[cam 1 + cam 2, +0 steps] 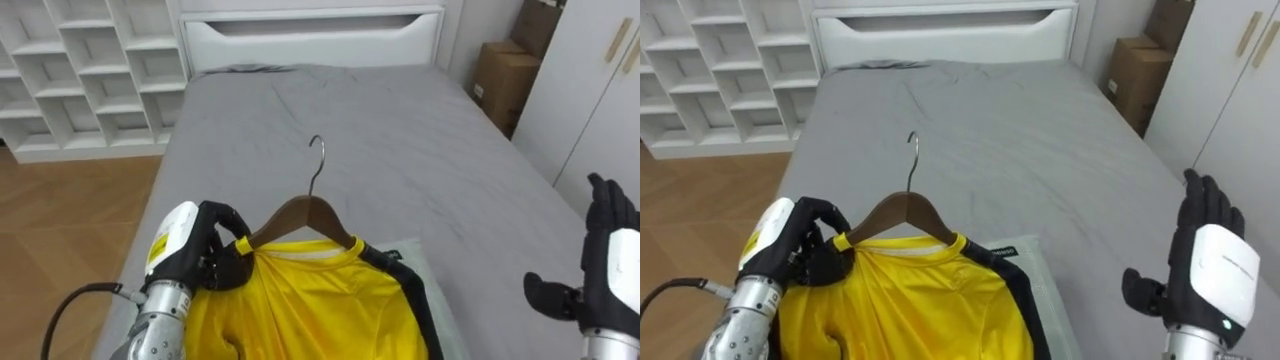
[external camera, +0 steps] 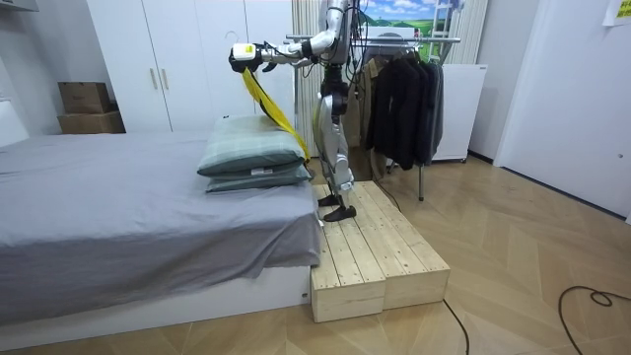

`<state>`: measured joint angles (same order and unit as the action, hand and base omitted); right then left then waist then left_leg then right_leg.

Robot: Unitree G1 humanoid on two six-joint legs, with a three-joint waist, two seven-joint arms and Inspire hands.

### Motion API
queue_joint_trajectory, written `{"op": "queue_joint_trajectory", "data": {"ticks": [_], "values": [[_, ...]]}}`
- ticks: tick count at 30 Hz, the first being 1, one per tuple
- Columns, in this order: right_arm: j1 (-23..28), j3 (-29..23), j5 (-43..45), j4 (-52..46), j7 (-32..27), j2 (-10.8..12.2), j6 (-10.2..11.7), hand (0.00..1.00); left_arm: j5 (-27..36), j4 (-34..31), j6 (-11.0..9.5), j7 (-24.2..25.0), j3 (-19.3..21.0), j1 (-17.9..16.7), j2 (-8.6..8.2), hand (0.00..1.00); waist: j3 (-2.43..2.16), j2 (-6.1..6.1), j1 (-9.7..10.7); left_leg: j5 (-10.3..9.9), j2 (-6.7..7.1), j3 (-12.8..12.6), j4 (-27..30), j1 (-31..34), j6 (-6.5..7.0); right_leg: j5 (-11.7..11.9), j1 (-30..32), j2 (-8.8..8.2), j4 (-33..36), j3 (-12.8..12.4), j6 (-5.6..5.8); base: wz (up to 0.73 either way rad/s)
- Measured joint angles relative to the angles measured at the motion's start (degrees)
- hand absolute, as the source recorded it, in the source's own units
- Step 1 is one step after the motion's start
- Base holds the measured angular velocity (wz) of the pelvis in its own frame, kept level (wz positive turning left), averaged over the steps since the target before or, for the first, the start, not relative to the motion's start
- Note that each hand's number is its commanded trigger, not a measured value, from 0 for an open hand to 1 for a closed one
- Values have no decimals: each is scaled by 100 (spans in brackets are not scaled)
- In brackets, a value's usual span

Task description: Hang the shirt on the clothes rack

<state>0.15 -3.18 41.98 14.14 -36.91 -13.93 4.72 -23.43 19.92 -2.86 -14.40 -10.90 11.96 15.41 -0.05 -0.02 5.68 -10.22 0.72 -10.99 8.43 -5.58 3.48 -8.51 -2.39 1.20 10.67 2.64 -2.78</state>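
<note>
My left hand [image 1: 205, 255] is shut tight on 1 end of the wooden hanger [image 1: 305, 215], right where the yellow shirt [image 1: 310, 295] sits on it. The shirt is on the hanger and hangs down in the air over the green pillows [image 2: 251, 148] on the grey bed [image 1: 400, 130]. The metal hook [image 1: 317, 150] points up and away from me. My right hand [image 1: 612, 250] is off to the side with its fingers spread, and it holds nothing.

I stand on a wooden step [image 2: 380, 247] at the end of the bed. The clothes rail [image 2: 434, 40] with dark coats [image 2: 404, 99] is behind my back, so I think I must turn round to reach it.

To do this well, I should hold on hard and try to keep the hanger flat (if it tips, the shirt could slide off the free end). My right hand could help by holding the other end. I should turn slowly so the shirt does not swing. Then I should lift the hook over the rail at a bare spot beside the coats, and only let go once it sits there.
</note>
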Motion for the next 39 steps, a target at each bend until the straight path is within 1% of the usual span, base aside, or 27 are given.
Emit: {"op": "queue_joint_trajectory", "data": {"ticks": [1,4,9,12,15,18,20,23,25,31,34,39], "values": [[0,41,31,-73,0,-1,74,0,-1,-66,0,0,0,0,-1,100,0,1,-9,0,0,3,0,-1,0,0,-4,-2,0,5,0,0],[0,151,23,-152,4,-11,165,0,0,-122,-1,2,0,0,-2,100,0,1,-22,0,-1,6,0,-7,0,1,-15,-4,0,14,0,0],[-5,199,-128,-164,152,-46,169,0,-92,-224,-1,73,2,0,0,100,6,11,-80,-1,-2,7,0,39,0,4,42,-3,14,15,3,0],[-7,220,-338,-165,373,-89,170,0,-228,-295,-3,98,3,0,1,100,8,15,-135,-2,-3,8,0,39,1,6,42,-2,16,19,3,0],[-20,425,-539,-170,630,-161,171,0,-213,-316,-9,100,3,1,1,100,8,14,-147,-1,-5,16,4,36,0,7,38,-2,20,30,1,0],[-25,625,-844,-179,1010,-224,176,0,-244,-352,-24,118,4,1,0,100,16,2,-180,-1,-5,17,4,32,0,7,33,-3,13,30,1,0],[-25,637,-1147,-179,1458,-226,176,0,-261,-424,-25,148,8,1,3,100,39,-32,-227,-1,-5,21,4,40,0,7,37,-3,-4,36,1,0],[-25,636,-1436,-178,1943,-231,174,0,-263,-471,-47,160,12,1,4,100,55,-59,-285,-1,-4,26,2,56,1,7,42,-4,-20,42,1,0],[-25,639,-1499,-177,2165,-231,174,0,-263,-471,-85,165,12,0,10,100,61,-69,-295,-1,-2,37,2,81,0,8,44,-6,-46,58,2,4],[-25,661,-1927,-172,2865,-229,173,0,-374,-471,-99,274,13,1,7,100,63,-75,-307,-1,-1,52,2,111,0,29,38,-7,-101,77,4,2],[-25,666,-2141,-172,3224,-227,173,0,-375,-471,-99,283,13,1,-21,100,62,-76,-311,-1,-2,44,-2,98,0,29,28,-8,-100,70,4,0],[-28,666,-2249,-172,3673,-231,164,0,-374,-473,-101,304,13,0,-24,100,69,-88,-305,-1,-3,42,-12,94,0,29,32,-5,-98,67,4,0]]}}
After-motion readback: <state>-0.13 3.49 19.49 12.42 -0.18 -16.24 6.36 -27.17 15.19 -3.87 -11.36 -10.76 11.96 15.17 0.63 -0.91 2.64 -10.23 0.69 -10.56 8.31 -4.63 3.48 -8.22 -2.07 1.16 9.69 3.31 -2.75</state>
